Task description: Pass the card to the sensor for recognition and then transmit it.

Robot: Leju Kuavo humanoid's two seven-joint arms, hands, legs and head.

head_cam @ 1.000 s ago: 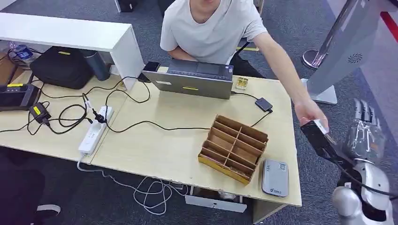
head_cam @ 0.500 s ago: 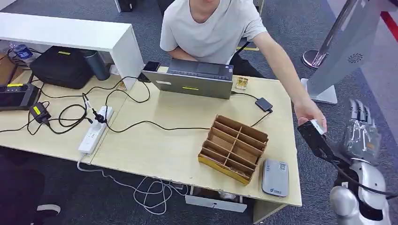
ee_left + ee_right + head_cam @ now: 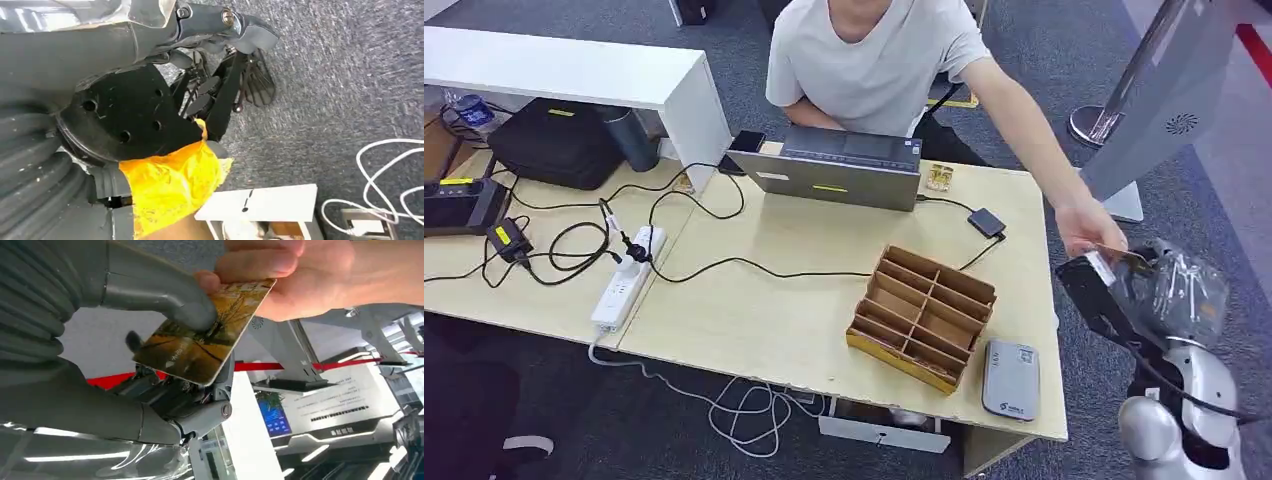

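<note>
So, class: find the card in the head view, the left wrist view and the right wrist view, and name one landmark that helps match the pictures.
Head view: the card is at the right edge, beyond the table, between the person's hand and the robot's right hand.
Left wrist view: not in it.
Right wrist view: upper middle, under the right hand's thumb, the person's hand at its far end.
Shared landmark: the person's hand.

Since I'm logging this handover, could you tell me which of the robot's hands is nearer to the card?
Right. The right hand touches the card, thumb pressed on its face, while a person's hand holds its far edge. The left hand hangs over the carpet, away from it.
</note>
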